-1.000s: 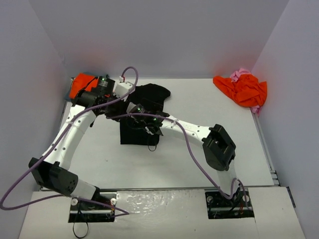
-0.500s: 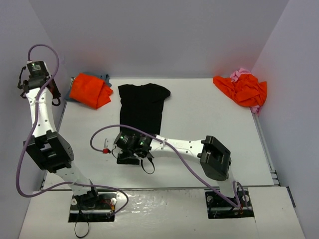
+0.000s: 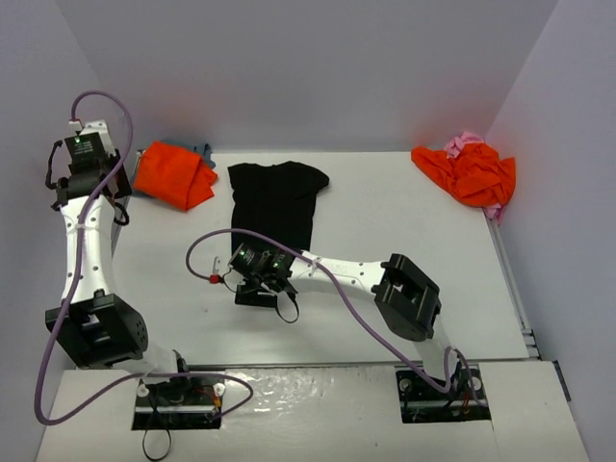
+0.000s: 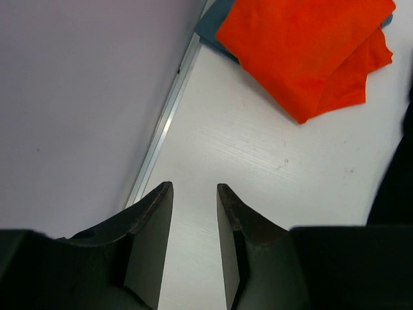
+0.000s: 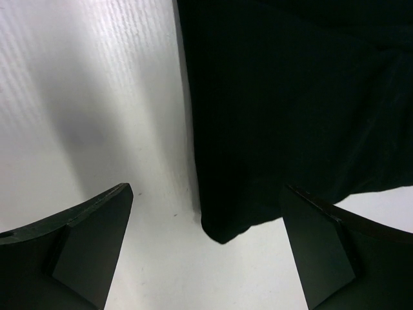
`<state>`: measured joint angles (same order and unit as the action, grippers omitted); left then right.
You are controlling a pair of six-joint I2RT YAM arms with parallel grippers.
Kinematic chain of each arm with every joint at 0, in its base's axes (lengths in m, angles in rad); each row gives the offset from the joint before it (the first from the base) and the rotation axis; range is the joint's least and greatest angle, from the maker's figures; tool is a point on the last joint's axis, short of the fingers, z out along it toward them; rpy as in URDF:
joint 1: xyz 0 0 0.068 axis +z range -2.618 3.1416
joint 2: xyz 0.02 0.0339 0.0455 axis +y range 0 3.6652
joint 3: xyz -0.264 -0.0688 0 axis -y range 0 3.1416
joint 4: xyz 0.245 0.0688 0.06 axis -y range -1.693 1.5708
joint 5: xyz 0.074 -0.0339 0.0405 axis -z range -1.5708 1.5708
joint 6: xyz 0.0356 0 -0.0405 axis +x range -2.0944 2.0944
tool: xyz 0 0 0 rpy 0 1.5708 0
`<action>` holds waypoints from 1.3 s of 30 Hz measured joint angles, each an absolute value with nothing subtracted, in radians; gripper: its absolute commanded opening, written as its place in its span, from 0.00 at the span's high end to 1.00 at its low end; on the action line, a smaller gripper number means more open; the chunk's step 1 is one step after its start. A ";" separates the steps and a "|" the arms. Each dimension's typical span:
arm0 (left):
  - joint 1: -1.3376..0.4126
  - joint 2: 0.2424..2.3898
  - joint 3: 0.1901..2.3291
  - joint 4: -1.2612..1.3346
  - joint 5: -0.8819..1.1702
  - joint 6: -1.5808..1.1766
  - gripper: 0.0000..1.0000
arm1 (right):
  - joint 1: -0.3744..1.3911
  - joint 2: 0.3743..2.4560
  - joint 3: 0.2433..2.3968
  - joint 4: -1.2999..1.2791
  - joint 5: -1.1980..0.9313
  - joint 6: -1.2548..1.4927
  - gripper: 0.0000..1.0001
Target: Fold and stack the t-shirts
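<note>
At the far left, the left gripper (image 4: pixel 193 187) hangs high beside the side wall; only its wrist view shows the jaws a narrow gap apart with nothing between them, bare table (image 4: pixel 258 161) below. Just to its right lies the folded orange t-shirt (image 3: pixel 173 175), and the wrist view makes plain the blue-grey t-shirt (image 4: pixel 216 26) underneath it, a mere sliver from overhead. Next comes the black t-shirt (image 3: pixel 274 202), folded in half lengthwise with its collar toward the back wall and its hem toward the arms. The right gripper (image 3: pixel 258 294) sits over that hem; from above its fingers are hard to read, but its wrist view shows them spread wide and empty, with one hem corner between them. Whether they touch the cloth cannot be told. In the far right corner, seen only from overhead, the crumpled orange t-shirt (image 3: pixel 467 173) is heaped on the pink t-shirt (image 3: pixel 469 141).
</note>
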<state>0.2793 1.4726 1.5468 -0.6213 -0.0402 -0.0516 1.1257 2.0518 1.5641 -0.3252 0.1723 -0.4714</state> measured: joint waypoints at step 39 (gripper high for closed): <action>0.286 1.218 0.673 0.013 0.012 -0.071 0.98 | 1.184 2.136 1.517 -0.203 0.451 -0.633 1.00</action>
<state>0.2863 1.2181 0.6726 0.0126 0.0122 -0.0706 1.1842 2.1362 1.5166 -0.2030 0.4508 -0.6330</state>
